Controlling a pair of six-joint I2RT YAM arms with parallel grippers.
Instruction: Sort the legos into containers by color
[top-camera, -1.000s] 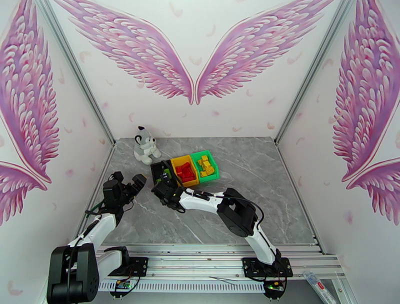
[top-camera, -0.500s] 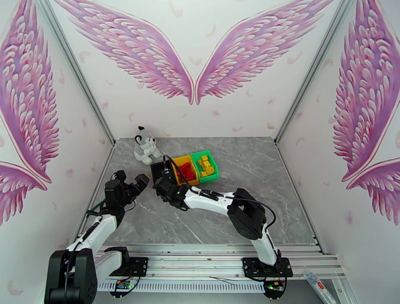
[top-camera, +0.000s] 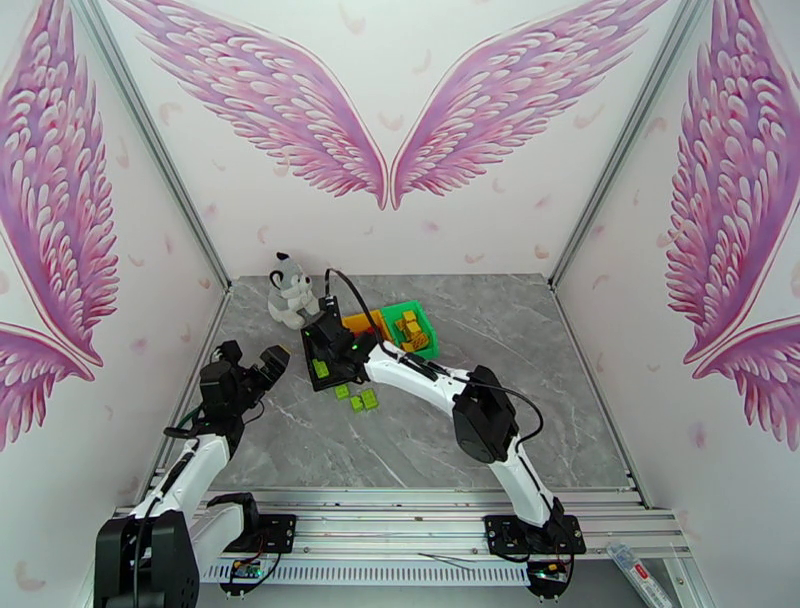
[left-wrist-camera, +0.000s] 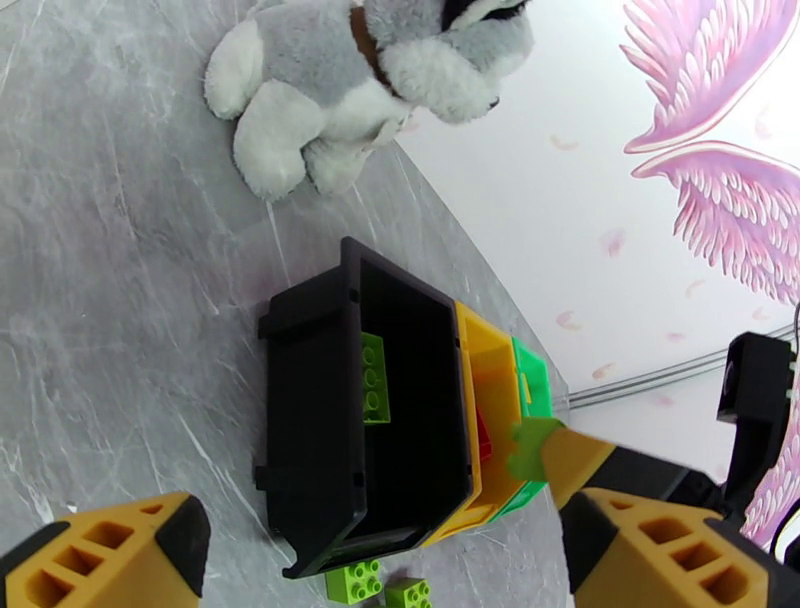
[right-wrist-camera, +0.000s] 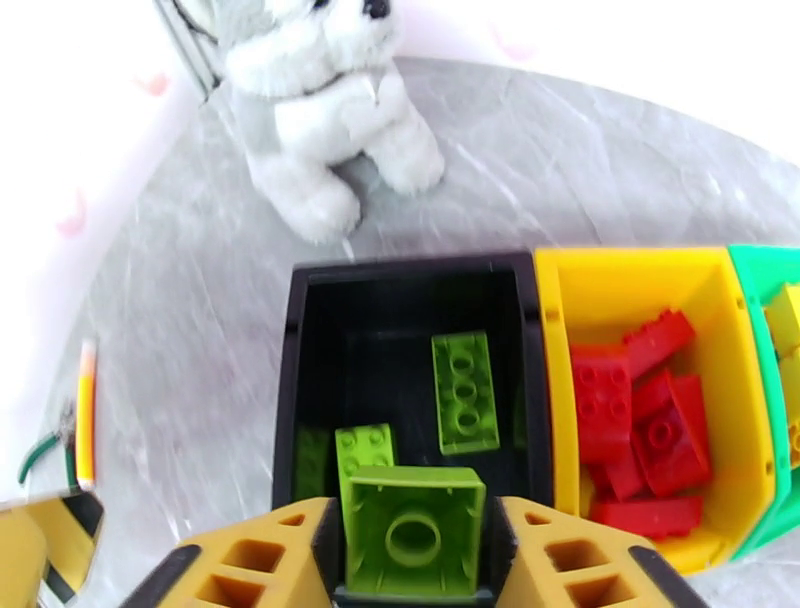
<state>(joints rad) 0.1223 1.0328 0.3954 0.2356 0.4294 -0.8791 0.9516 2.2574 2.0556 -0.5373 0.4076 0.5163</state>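
Left arm: white tube links, black joint housings, bulky black shoulder block beside left end of rail. Thin dark wires along forearm.
Right arm: same white links, large black elbow housing, black base plate bolted on right part of rail. Black cable loop over wrist, at end farthest from rail.
Left fingers: orange-yellow plastic, triangular lattice cut-outs, black inner pads.
Right fingers: same orange-yellow lattice, black inner faces.
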